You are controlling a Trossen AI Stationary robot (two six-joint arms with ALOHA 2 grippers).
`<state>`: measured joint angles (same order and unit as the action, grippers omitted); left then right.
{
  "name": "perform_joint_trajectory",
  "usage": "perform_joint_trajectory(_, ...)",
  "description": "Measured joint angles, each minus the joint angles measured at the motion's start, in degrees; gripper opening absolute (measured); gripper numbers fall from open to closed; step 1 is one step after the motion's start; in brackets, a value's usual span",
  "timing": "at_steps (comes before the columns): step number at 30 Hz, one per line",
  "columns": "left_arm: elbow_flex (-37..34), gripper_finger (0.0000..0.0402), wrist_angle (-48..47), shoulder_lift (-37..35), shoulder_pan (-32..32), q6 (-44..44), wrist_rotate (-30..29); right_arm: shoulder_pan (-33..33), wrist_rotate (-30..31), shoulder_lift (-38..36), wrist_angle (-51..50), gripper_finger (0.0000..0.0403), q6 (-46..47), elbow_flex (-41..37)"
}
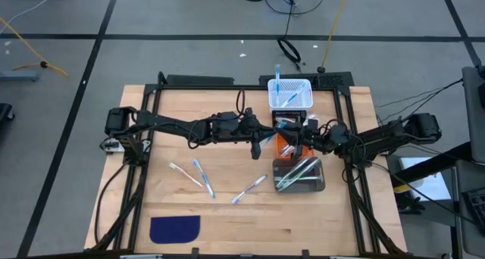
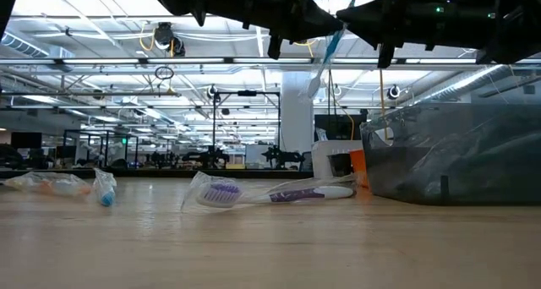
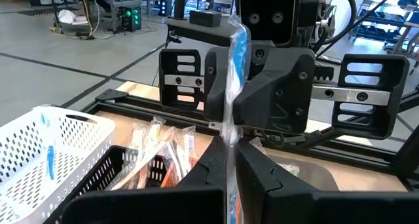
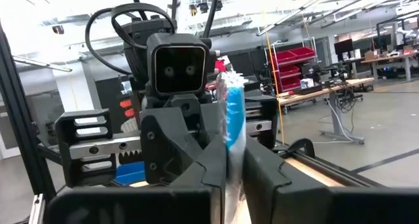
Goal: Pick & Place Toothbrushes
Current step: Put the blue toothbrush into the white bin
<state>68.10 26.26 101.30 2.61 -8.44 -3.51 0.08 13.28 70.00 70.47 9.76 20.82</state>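
A blue toothbrush in a clear wrapper [image 2: 325, 59] hangs in the air over the middle of the table. My left gripper [image 1: 267, 143] and my right gripper [image 1: 298, 145] meet at it from opposite sides, and both are shut on it. Under them stands a black bin [image 1: 286, 132] with wrapped toothbrushes. A white basket [image 1: 290, 95] at the far edge holds blue toothbrushes. A clear bin [image 1: 299, 175] holds several more. Three toothbrushes [image 1: 203, 176] lie flat on the wood to the left. My left gripper pinches the toothbrush's clear wrapper [image 3: 229, 160] between its two fingers, coming about level from the table's left. The fingers lie across the toothbrush, whose blue part [image 3: 237, 50] stands up beyond them, lifted clear. My right gripper pinches the same wrapped toothbrush [image 4: 233, 160] between its two fingers, from the table's right and slanting a little upward, across it. The blue part [image 4: 234, 112] rises above the fingers. The toothbrush is nearly upright and clear of the bins.
A dark blue cloth patch [image 1: 174, 229] lies near the front left edge. A black frame [image 1: 227, 87] runs round the table. In the low view a purple-headed wrapped toothbrush [image 2: 270, 193] lies on the wood, with bare wood in front.
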Motion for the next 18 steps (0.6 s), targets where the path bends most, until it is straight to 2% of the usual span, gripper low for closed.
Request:
perform_joint_trajectory(9, 0.00, 0.0049, -0.21, 0.00, 0.00, 0.94, -0.43, -0.01, 0.23, 0.00, -0.01, 0.0018, -1.91, 0.00)
perform_joint_trajectory(14, 0.00, 0.0089, -1.14, 0.00, -0.11, 2.23, -6.38, -1.33, 0.25, -0.07, 0.40, 0.0018, -2.12, -0.04)
perform_joint_trajectory(18, 0.00, 0.0129, -2.52, 0.00, 0.11, 2.68, -8.79, -3.20, 0.17, -1.71, -1.01, 0.0018, -3.04, -0.09)
